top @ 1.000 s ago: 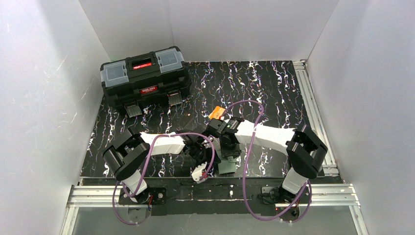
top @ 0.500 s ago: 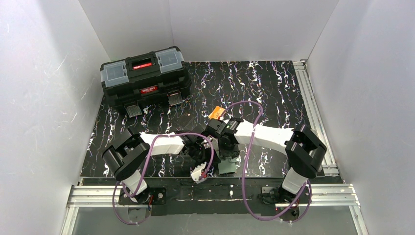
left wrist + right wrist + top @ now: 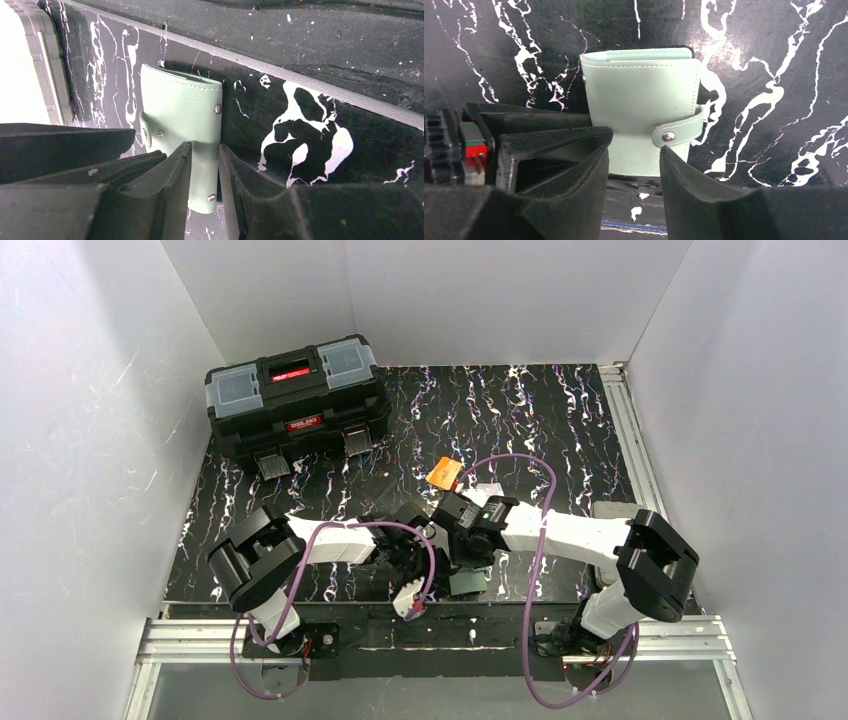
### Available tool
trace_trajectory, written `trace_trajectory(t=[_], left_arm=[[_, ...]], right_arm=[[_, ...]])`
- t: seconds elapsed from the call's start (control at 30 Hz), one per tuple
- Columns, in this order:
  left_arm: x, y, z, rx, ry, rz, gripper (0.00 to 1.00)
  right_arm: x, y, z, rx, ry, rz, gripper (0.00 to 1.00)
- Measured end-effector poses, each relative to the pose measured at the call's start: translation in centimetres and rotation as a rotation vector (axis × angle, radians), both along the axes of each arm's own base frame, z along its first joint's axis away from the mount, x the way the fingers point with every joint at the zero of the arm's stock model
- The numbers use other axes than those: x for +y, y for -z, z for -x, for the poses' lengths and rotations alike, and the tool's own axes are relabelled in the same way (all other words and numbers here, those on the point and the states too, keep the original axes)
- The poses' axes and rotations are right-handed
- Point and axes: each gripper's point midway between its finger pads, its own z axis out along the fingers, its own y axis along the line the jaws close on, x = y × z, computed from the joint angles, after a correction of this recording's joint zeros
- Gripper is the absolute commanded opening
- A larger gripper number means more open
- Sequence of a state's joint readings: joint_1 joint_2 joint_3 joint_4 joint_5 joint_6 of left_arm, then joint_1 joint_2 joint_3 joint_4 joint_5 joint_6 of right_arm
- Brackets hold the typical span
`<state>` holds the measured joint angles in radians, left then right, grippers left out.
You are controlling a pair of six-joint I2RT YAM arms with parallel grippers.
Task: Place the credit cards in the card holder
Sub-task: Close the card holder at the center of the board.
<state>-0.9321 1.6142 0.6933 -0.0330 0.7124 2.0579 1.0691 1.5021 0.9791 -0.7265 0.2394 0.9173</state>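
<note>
Jaws from above: both sets low at the near middle of the table point(image 3: 560, 420), left gripper point(image 3: 424, 578) in from the left, right gripper point(image 3: 466, 560) from the right, card holder point(image 3: 467, 585) under their tips. Farther off, orange card point(image 3: 443, 474); white card beside it. Left wrist: pinched on the card holder's edge. Right wrist: parted, both tips over the closed card holder, long axis straight away, snap tab point(image 3: 676, 131) on the right. Counted: one card holder, two cards

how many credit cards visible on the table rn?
2: the orange card and a white card beside it lie on the table, farther back than the card holder.
</note>
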Motion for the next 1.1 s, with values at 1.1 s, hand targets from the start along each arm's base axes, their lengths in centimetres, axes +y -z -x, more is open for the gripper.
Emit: trace_trajectory(t=[1.1], left_arm=[[0.5,0.2,0.0,-0.091,0.019,0.033,0.26]], right_arm=[[-2.2,1.5,0.0,0.001,0.065,0.136,0.42]])
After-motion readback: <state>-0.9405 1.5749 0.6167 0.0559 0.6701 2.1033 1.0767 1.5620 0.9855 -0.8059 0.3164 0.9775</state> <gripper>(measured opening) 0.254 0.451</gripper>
